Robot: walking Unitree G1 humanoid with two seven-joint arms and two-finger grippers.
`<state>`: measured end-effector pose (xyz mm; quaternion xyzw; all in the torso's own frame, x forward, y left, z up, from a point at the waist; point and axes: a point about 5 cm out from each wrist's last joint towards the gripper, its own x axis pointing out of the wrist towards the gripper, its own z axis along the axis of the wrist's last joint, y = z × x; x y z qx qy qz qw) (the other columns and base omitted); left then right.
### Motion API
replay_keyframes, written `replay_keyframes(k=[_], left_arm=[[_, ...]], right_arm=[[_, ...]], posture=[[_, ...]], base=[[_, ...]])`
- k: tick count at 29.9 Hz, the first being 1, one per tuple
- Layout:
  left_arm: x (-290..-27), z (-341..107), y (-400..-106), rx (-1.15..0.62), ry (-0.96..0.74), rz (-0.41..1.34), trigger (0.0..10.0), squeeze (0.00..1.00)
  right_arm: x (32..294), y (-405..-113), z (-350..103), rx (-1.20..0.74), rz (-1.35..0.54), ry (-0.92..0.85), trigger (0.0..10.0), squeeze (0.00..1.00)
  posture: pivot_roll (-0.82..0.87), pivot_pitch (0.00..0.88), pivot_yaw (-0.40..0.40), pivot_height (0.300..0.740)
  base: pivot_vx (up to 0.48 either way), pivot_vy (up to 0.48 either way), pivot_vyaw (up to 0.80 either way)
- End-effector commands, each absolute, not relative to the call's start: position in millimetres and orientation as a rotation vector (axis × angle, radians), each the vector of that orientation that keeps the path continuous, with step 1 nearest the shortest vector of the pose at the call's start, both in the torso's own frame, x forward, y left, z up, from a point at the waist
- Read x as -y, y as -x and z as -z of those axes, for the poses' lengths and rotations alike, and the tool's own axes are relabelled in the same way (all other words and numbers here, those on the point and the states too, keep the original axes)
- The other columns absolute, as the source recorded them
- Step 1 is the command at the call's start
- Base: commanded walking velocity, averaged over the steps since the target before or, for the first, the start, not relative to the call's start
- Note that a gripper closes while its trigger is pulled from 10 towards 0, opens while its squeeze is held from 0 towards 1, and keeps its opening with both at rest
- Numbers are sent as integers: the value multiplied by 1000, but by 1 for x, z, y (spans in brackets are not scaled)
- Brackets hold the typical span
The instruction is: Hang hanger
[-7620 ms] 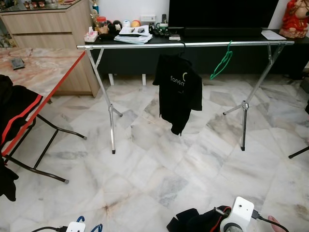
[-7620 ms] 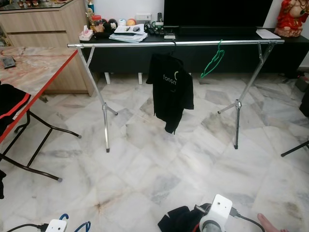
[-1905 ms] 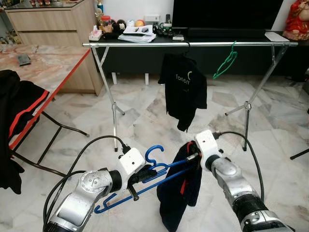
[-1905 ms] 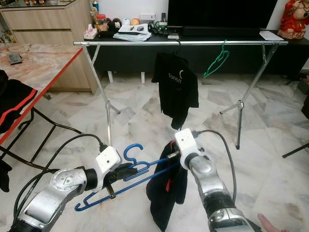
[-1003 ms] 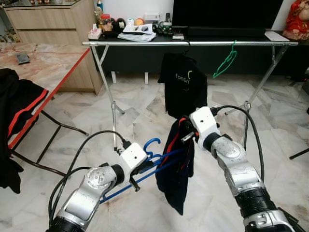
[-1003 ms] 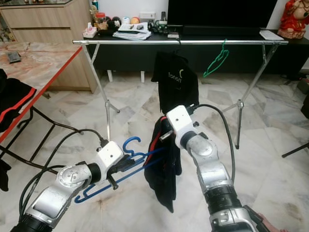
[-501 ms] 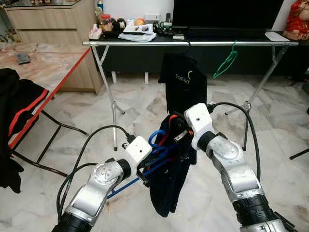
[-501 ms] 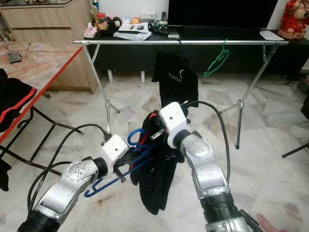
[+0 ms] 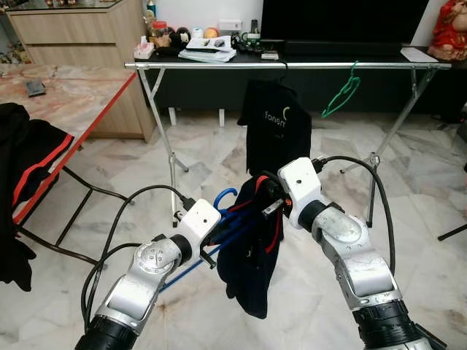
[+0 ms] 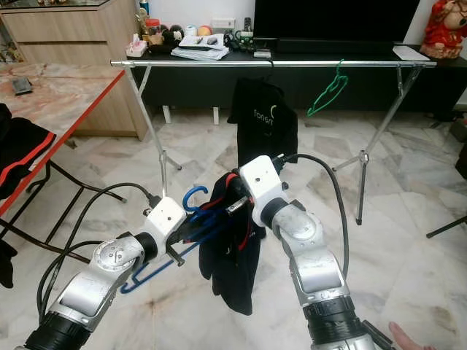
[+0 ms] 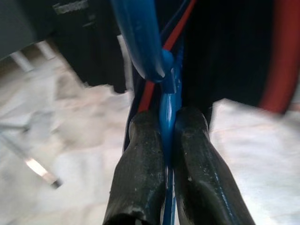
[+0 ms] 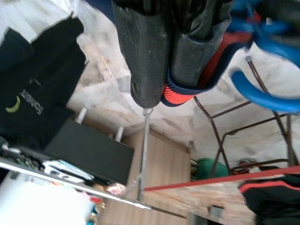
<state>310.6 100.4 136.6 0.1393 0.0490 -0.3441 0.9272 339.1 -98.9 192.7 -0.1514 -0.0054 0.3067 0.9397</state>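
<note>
Left gripper [image 11: 167,140]: two black fingers pressed tight on the blue plastic hanger [image 9: 232,219], gripped on its neck below the hook.
Right gripper [image 12: 165,89]: two black fingers pinched together on the red-and-navy trim of the black garment with red edging [image 9: 252,255], at its collar.
Blue plastic hanger: one; held in front of and below the silver metal clothes rail [image 9: 219,65], its hook poking up beside the held garment and one end pushed into the cloth.
Black garment with red edging: one, drooping from the right gripper, clear of the floor.
Silver metal clothes rail: one, on two splayed leg sets. On it: one black T-shirt with pale lettering [image 9: 277,127] near the middle; one bare green hanger [image 9: 340,95] to that shirt's right.
Behind the rail: one long black low cabinet [image 9: 336,73] carrying papers and small clutter; one wooden cabinet [image 9: 80,44] at its left end.
Left of the rail: one marble-patterned folding table with red edge [image 9: 66,109], dark clothing with a red stripe [image 9: 29,160] draped over it.
Floor: white-and-grey marble tiles [image 9: 219,168].
</note>
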Motion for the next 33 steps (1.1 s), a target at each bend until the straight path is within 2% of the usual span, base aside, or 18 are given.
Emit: replay_keyframes(k=[1, 11, 33], left_arm=[[-93, -145, -306, -64, -244, 752, 10000, 0], [-88, -155, -310, -18, -142, 729, 10000, 0], [-90, -162, -316, 21, -94, 648, 10000, 0]], right_arm=[[94, -334, -202, 53, -661, 309, 10000, 0], [80, -317, -207, 104, -817, 341, 10000, 0], [86, -305, -201, 87, -860, 326, 10000, 0]], posture=[[-48, 75, 10, 740], [-50, 77, 8, 740], [-51, 78, 5, 740]], base=[[0, 0, 0], [0, 0, 0], [0, 0, 0]])
